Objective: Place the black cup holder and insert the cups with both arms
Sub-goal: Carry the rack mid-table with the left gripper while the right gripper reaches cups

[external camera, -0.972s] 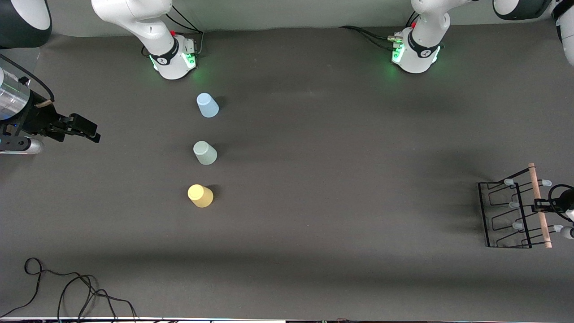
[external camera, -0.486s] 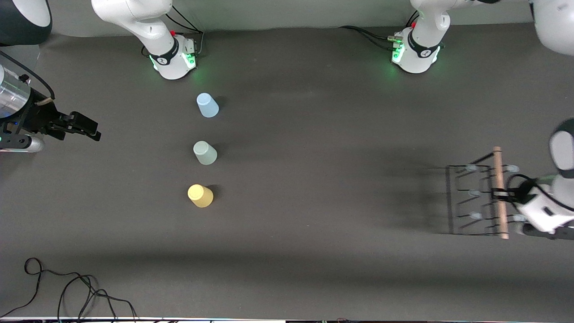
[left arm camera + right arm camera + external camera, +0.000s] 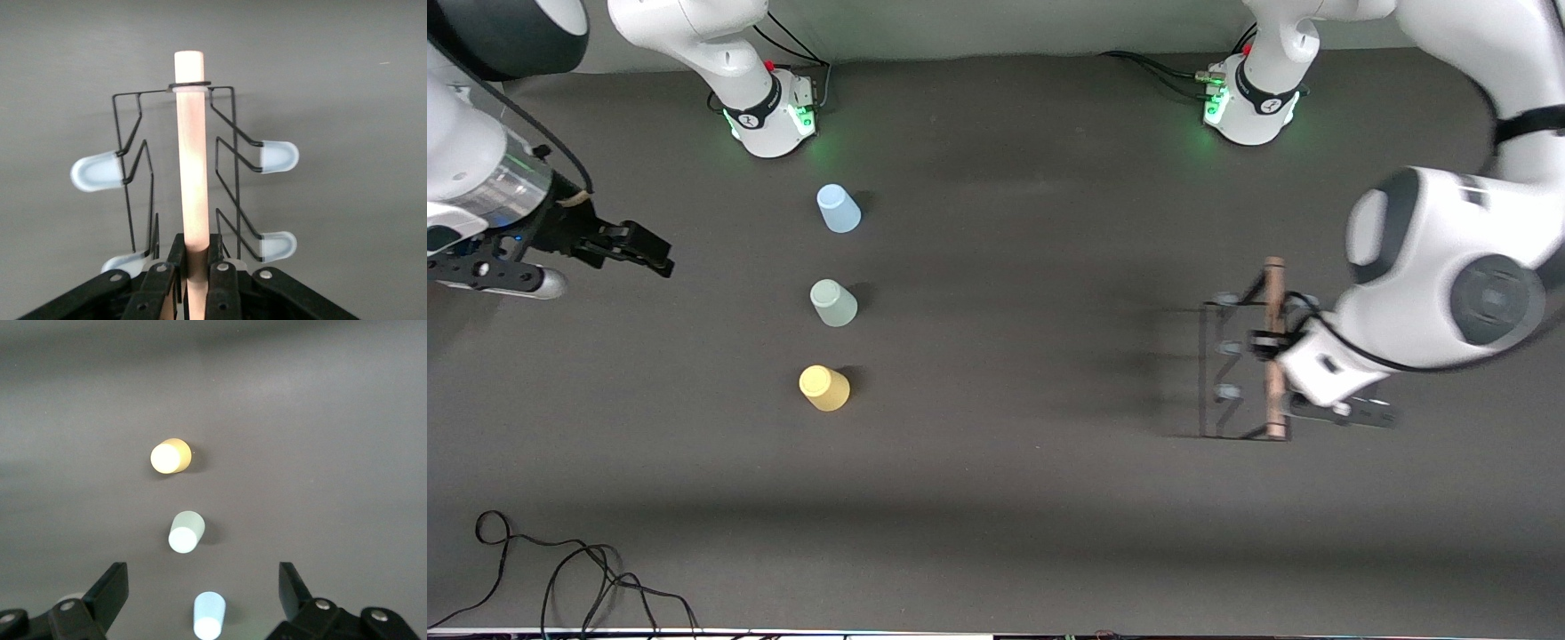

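The black cup holder (image 3: 1227, 373) hangs over the table toward the left arm's end, with its shadow on the cloth beside it. My left gripper (image 3: 1267, 343) is shut on its light wooden rod (image 3: 191, 153), with the fingers (image 3: 175, 257) pinching it around its middle. Pale-capped prongs (image 3: 279, 157) stick out on both sides of the rod. Three cups stand in a row, mouths down: light blue (image 3: 838, 209), pale green (image 3: 833, 302) and yellow (image 3: 823, 388). My right gripper (image 3: 645, 251) is open beside the row with nothing held. Its wrist view shows the blue cup (image 3: 209, 615) between its open fingers.
The two arm bases (image 3: 769, 116) (image 3: 1249, 102) stand along the table's edge farthest from the front camera. Loose black cables (image 3: 560, 578) lie at the near corner toward the right arm's end. Dark cloth (image 3: 1032, 293) covers the table between the cups and the holder.
My left arm has carried the cup holder from the table's end toward the middle. The right gripper has shifted a little toward the cups, still open.
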Tool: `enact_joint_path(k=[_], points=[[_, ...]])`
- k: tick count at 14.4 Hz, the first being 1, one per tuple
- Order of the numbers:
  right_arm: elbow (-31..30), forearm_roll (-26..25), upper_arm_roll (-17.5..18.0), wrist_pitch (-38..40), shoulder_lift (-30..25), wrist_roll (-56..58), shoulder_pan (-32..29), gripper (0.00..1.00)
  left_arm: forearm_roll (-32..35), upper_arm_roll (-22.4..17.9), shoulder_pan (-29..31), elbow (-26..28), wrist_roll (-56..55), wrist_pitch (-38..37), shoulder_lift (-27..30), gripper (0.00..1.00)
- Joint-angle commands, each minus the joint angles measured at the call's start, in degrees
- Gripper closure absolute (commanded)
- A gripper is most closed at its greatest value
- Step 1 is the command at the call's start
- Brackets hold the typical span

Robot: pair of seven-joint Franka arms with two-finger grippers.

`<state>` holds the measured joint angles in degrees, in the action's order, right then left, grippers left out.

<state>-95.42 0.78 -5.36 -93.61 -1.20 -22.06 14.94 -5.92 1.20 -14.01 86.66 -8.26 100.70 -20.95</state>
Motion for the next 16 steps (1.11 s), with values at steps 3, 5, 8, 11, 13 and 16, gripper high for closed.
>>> enact_joint_path(k=[3, 5, 8, 11, 13, 16], points=[[-2.3, 2.1, -0.2, -1.9, -0.9, -7.8, 3.3, 0.0, -1.4, -1.0, -12.9, 3.9, -15.7, 6.3, 1.3, 1.0], [-6.5, 2.1, -0.3, -4.7, -2.6, -7.9, 4.3, 0.0, -1.3, -1.1, -17.8, 4.0, -19.1, 7.6, -1.2, 1.0], [-16.0, 2.1, -0.3, -12.4, -6.7, -7.9, 5.8, 0.0, -0.7, -1.1, -23.6, 4.8, -27.7, 16.4, -4.9, 1.0], [-21.7, 2.1, -0.3, -15.8, -8.8, -7.9, 5.9, 0.0, -0.7, -1.1, -25.7, 4.7, -30.8, 19.6, -6.2, 1.0], [-23.7, 2.1, -0.2, -16.9, -8.9, -9.5, 6.0, 0.0, -0.7, -1.1, -27.0, 4.5, -33.0, 20.2, -6.6, 1.0], [-28.8, 2.1, -0.3, -22.1, -9.6, -9.8, 7.1, 0.0, -0.7, -1.1, -28.1, 4.5, -35.1, 22.0, -6.9, 1.0]])
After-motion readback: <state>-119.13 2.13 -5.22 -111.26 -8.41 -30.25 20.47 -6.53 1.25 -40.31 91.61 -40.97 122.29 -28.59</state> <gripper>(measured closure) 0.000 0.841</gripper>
